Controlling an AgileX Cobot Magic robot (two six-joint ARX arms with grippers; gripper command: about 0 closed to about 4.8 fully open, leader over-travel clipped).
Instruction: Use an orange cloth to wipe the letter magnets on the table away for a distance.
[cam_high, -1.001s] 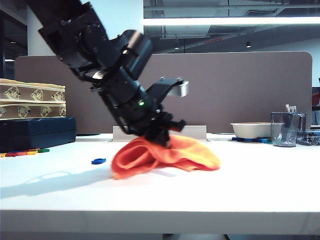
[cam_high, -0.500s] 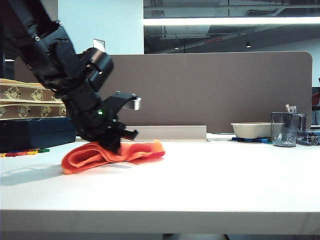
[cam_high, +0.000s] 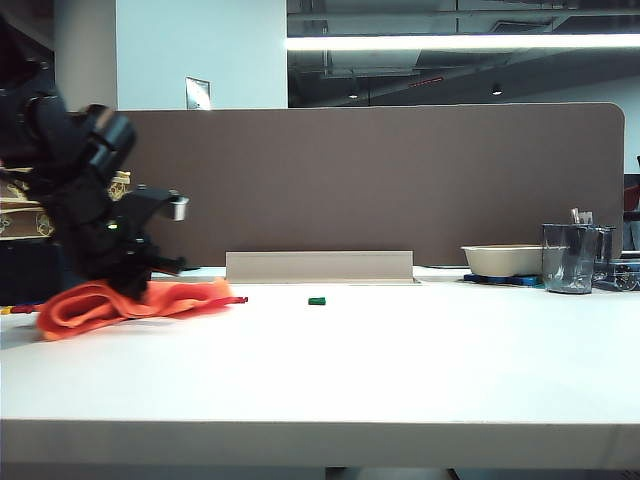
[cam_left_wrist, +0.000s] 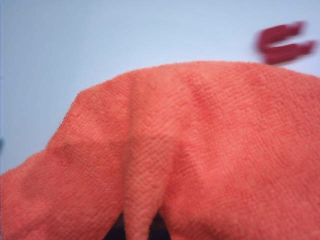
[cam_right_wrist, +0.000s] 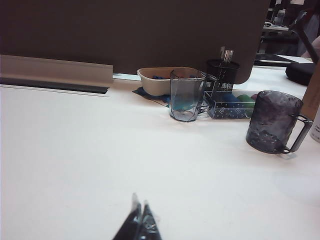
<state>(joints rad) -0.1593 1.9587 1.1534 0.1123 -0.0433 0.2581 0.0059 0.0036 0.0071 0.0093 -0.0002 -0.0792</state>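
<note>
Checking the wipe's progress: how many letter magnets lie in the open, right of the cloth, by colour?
Red magnet: 1
Green magnet: 1
Total: 2
Left gripper is shut on the cloth at the left of the table; right gripper is shut, low over its right part.

Table-level exterior (close wrist views)

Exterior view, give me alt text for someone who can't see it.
At the far left of a white table, the left claw is shut on a rumpled orange cloth lying on the surface. A red letter magnet sits at the cloth's right edge and a green one lies further right; a bowl and clear cup stand far right.
</note>
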